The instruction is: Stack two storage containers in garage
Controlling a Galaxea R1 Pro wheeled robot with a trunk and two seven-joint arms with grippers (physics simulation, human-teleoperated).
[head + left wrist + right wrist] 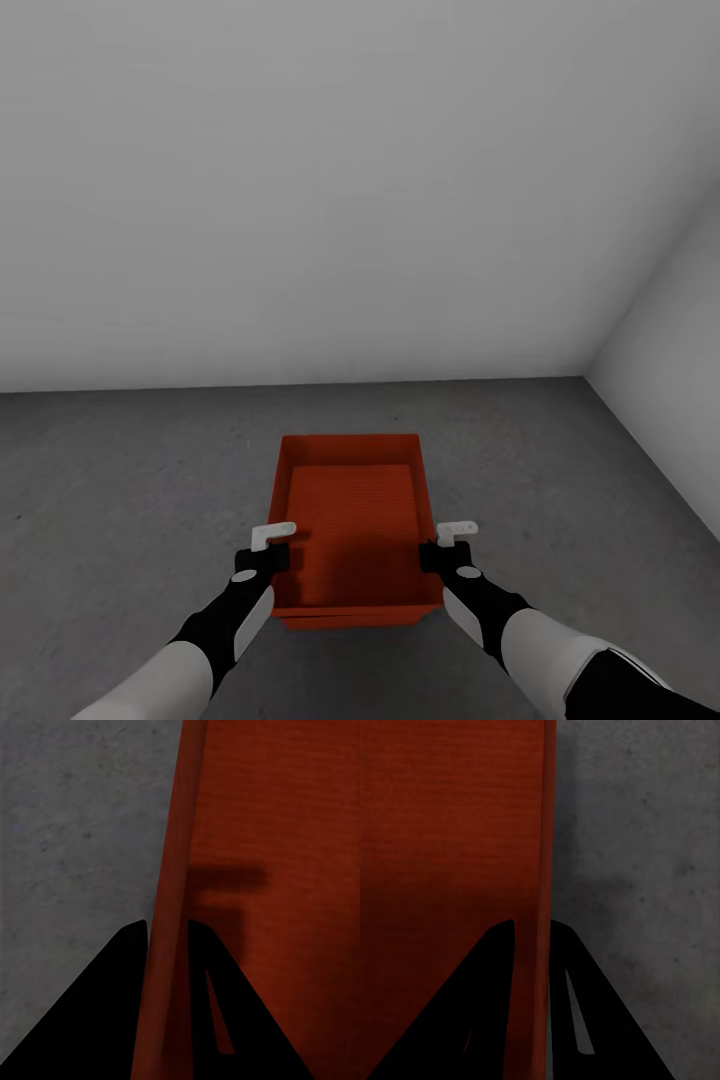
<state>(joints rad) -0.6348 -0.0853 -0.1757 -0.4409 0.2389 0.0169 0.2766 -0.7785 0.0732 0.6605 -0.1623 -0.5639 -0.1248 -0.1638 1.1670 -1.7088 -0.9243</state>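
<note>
The storage container [350,520] looks like matt orange-red plastic with faint ribbing. The floor [130,470] is rough, speckled grey concrete. The walls [300,180] are smooth, matt white.

Container [352,530] between left pincer [268,556] and right pincer [444,553], above floor [120,470].

You're looking at white forearm shells running into glossy black wrist sections, each with a pale grey side panel. Left gripper [279,541] and right gripper [449,539]: black bodies showing small white L-shaped pieces up top. Wrist cams are showing the fingers [97,1012] as flat matte-black wedges tapering to tips. No markings showing.
</note>
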